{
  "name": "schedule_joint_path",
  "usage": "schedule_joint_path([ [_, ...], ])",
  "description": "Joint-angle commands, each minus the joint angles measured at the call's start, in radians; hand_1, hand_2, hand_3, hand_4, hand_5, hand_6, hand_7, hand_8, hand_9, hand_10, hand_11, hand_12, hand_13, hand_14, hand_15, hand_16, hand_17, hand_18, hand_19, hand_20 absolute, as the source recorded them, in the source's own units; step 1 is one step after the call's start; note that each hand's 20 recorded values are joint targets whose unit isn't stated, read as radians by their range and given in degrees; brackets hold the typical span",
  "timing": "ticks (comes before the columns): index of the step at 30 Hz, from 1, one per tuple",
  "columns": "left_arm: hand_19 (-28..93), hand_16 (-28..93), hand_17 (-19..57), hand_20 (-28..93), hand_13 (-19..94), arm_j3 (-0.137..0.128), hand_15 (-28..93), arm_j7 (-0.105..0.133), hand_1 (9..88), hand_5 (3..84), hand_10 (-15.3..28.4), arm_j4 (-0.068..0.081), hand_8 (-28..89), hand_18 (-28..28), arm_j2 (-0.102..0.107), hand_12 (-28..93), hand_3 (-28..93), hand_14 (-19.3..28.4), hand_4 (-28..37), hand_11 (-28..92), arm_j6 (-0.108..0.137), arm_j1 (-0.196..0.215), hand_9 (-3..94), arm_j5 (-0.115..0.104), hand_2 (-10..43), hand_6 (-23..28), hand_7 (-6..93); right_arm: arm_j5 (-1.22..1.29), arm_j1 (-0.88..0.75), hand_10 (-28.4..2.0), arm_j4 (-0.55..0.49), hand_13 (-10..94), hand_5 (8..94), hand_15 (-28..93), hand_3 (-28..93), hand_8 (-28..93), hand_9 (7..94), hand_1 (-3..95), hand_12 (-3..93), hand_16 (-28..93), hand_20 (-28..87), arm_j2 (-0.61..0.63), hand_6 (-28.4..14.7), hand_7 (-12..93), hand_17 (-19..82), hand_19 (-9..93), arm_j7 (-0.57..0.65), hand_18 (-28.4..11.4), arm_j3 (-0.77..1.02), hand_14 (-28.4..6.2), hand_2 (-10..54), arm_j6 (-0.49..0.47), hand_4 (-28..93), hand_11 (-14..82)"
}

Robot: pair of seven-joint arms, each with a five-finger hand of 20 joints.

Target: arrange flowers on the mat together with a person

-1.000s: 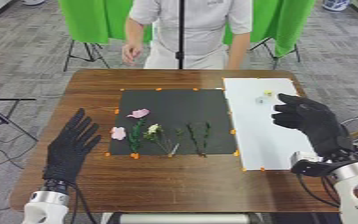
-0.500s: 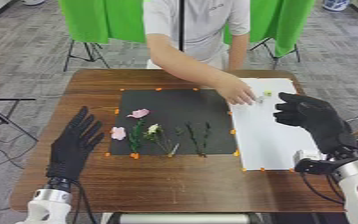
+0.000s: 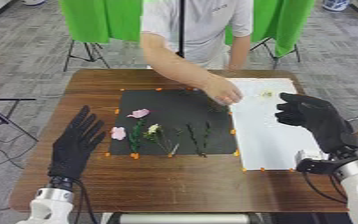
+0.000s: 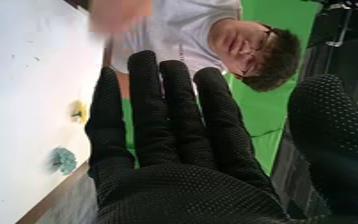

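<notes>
My left hand (image 3: 73,145) is open over the table's left side. My right hand (image 3: 313,115) is over the white sheet's right edge; in the right wrist view the hand (image 4: 189,192) has straight fingers, holding nothing. On the black mat (image 3: 167,107) lie two pink flowers (image 3: 139,113) (image 3: 118,133), a pale yellow bloom (image 3: 153,129) and green stems (image 3: 193,137). A person's hand (image 3: 222,91) is over the mat's upper right edge, with some greenery just below it. A yellow flower (image 4: 79,111) and a blue-green flower (image 4: 63,160) are on the white surface.
The white sheet (image 3: 273,135) lies right of the mat, its edges held by orange tape. The person leans in over the table's far edge, an arm (image 3: 180,67) reaching across. Brown wood (image 3: 158,185) borders the mat at the front.
The person's hand has come in over the table, first to the white sheet's edge, then left and slightly up to the mat's upper right edge. My hands have hardly moved.
</notes>
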Motion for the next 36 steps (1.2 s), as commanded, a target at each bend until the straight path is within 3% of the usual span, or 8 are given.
schedule_joint_path([
  [1,38,6,-12.9,14,16,0.0,14,0.0,24.1,24.4,9.6,-0.006,-9,19.4,-0.025,14,74,11.6,-27.0,12,0.004,0.039,18.4,-0.003,-2.6,1.1,16.3,0.066,-0.002,-16.2,0.012,36,45.8,39,88,-10,44.7,17.1,22.2,19,31,-0.029,-7.3,15,11,53,-0.022,-22.4,-0.06,-14.4,7.6,0.069,-23,18.8],
  [4,38,6,-12.9,14,16,-0.008,14,-0.016,24.1,24.5,9.6,-0.012,-9,19.5,-0.028,14,74,11.6,-27.0,12,0.006,0.059,18.6,-0.005,-2.7,1.1,16.2,0.028,0.013,-16.1,0.012,37,46.1,39,88,-10,44.9,17.1,22.3,19,31,-0.029,-7.3,15,11,53,-0.033,-22.4,-0.064,-14.3,7.7,0.044,-23,19.1],
  [9,38,6,-12.9,14,16,0.002,14,0.0,24.1,24.6,9.6,-0.002,-9,19.5,-0.018,14,74,11.6,-27.0,12,0.001,-0.001,18.6,0.018,-2.8,1.1,16.1,0.057,0.038,-16.2,0.017,37,46.3,40,88,-10,45.5,17.1,22.3,19,31,-0.029,-7.3,15,11,53,-0.034,-22.4,-0.08,-14.2,7.7,0.091,-23,19.5],
  [12,38,6,-12.8,14,16,0.009,14,-0.021,24.2,24.6,9.6,-0.002,-9,19.5,-0.035,14,74,11.5,-27.1,12,-0.004,0.012,18.6,0.002,-2.7,1.1,16.1,0.036,0.038,-16.1,0.02,37,46.5,40,88,-10,45.7,16.9,22.2,19,31,-0.028,-7.1,16,11,53,-0.019,-22.4,-0.085,-14.2,7.9,0.082,-23,19.5],
  [20,38,6,-12.9,14,16,0.004,14,-0.008,24.1,24.6,9.6,-0.005,-9,19.5,-0.017,14,74,11.5,-27.1,12,0.002,0.005,18.6,0.004,-2.7,1.1,16.2,0.028,0.065,-16.2,0.024,37,46.4,40,89,-10,45.6,16.9,22.2,19,31,-0.022,-7.1,16,11,53,-0.018,-22.3,-0.092,-14.4,8.0,0.073,-22,19.4],
  [26,38,6,-12.9,14,16,0.001,14,-0.012,24.1,24.7,9.7,-0.008,-9,19.5,-0.029,14,74,11.6,-27.1,12,-0.001,0.027,18.6,0.003,-2.7,1.1,16.2,0.011,0.051,-16.2,0.019,37,46.4,40,89,-10,45.5,17.0,22.2,19,31,-0.035,-7.1,15,11,53,-0.015,-22.3,-0.086,-14.3,7.7,0.047,-22,19.3],
  [30,38,6,-12.9,14,16,-0.003,14,0.006,24.1,24.6,9.7,-0.007,-9,19.5,-0.007,14,74,11.5,-27.0,12,0.005,0.006,18.6,0.004,-2.7,1.1,16.0,0.015,0.069,-16.1,0.024,38,46.4,41,89,-10,45.6,17.4,22.2,19,31,-0.033,-7.3,15,11,54,-0.032,-22.3,-0.083,-14.2,7.0,0.058,-22,19.4],
  [36,38,6,-12.9,14,16,-0.01,14,-0.006,24.0,24.6,9.6,-0.011,-9,19.5,-0.023,14,74,11.5,-27.1,12,0.009,0.04,18.6,-0.001,-2.7,1.1,15.9,0.007,0.082,-16.0,0.029,38,46.4,41,89,-10,45.6,17.7,22.3,19,31,-0.009,-7.2,16,12,54,-0.023,-22.4,-0.078,-14.4,6.5,0.051,-22,19.6],
])
